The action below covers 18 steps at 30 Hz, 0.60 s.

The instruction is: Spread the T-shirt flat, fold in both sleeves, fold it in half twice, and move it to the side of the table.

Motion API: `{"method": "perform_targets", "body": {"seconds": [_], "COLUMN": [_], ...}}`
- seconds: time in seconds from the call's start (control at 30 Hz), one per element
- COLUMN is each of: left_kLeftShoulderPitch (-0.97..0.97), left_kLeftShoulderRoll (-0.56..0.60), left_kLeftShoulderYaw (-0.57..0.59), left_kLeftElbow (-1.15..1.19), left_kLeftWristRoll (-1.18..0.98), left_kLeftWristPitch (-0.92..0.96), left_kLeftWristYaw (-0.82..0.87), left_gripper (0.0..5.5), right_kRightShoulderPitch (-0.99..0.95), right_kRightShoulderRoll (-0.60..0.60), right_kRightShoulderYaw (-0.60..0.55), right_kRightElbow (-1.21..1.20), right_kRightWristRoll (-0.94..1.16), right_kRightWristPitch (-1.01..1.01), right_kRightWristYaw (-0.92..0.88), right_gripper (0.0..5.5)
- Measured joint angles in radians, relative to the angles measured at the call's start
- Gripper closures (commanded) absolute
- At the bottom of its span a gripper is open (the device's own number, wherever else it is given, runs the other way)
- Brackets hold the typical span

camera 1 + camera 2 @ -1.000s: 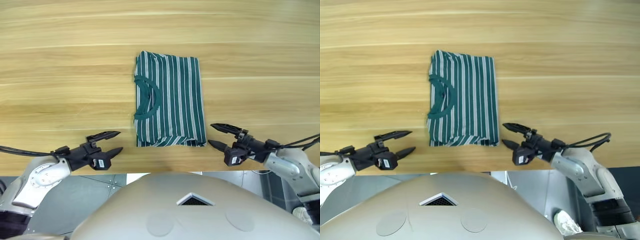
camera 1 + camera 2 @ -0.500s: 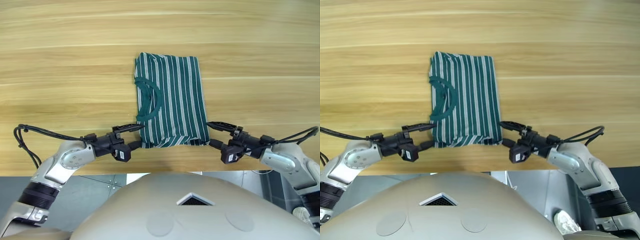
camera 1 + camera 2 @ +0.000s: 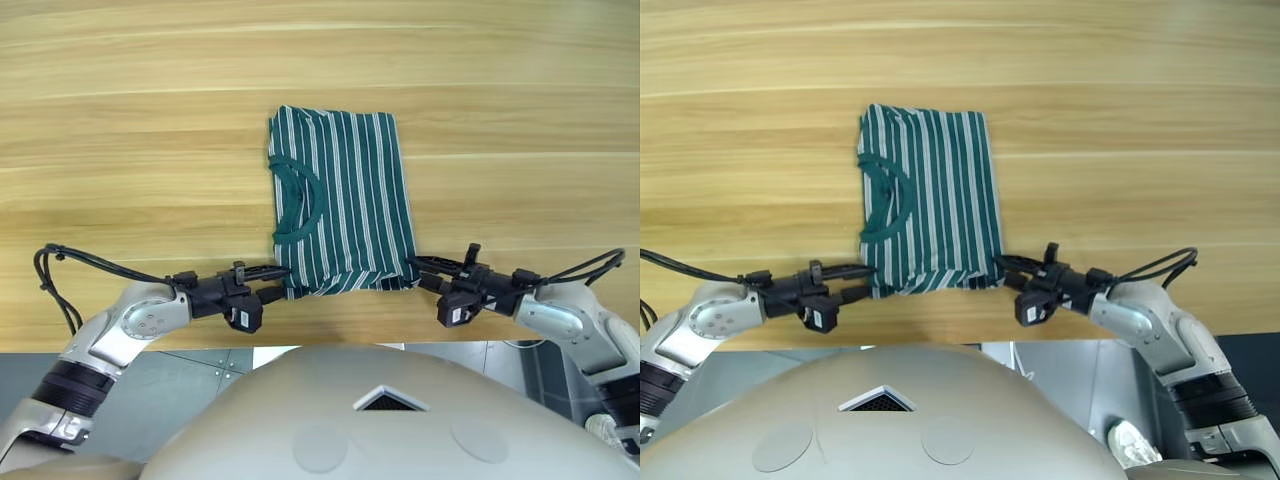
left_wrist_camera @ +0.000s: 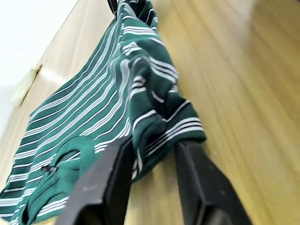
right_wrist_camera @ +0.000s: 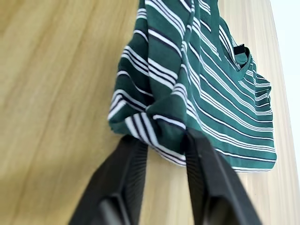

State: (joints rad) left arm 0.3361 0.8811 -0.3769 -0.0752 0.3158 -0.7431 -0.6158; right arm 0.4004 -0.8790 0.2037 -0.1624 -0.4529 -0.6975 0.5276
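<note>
left gripper [image 3: 279, 283], right gripper [image 3: 415, 273] clamped on t-shirt [image 3: 345, 200] near corners | beside table [image 3: 345, 322] edge

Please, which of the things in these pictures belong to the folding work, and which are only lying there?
Belong to the job:
- T-shirt, striped, already folded
- left tool, closed on its near left corner
- right tool, closed on its near right corner

Only there:
- wooden table, which the T-shirt lies on
</note>
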Motion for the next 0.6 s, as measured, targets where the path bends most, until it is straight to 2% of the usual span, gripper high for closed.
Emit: {"method": "perform_targets", "body": {"seconds": [0.13,0.27,0.6], "left_kLeftShoulderPitch": [-0.02,-0.027,0.057], "left_kLeftShoulderRoll": [0.0,0.0,0.012], "left_kLeftShoulderYaw": [-0.016,-0.02,-0.014], "left_kLeftElbow": [0.012,0.01,0.014], "left_kLeftWristRoll": [0.001,-0.006,-0.163], "left_kLeftWristPitch": [-0.008,-0.013,-0.012], "left_kLeftWristYaw": [-0.011,-0.017,-0.056], "left_gripper": [5.04,5.46,5.5], "right_kRightShoulderPitch": [0.012,0.022,0.076], "right_kRightShoulderRoll": [0.0,0.0,-0.002], "right_kRightShoulderYaw": [0.0,0.001,-0.01], "right_kRightElbow": [-0.005,-0.028,-0.079], "right_kRightWristRoll": [0.001,0.008,0.153], "right_kRightWristPitch": [0.002,0.002,0.036], "right_kRightWristYaw": [0.001,0.017,0.044], "right_gripper": [5.44,5.45,5.46]}}
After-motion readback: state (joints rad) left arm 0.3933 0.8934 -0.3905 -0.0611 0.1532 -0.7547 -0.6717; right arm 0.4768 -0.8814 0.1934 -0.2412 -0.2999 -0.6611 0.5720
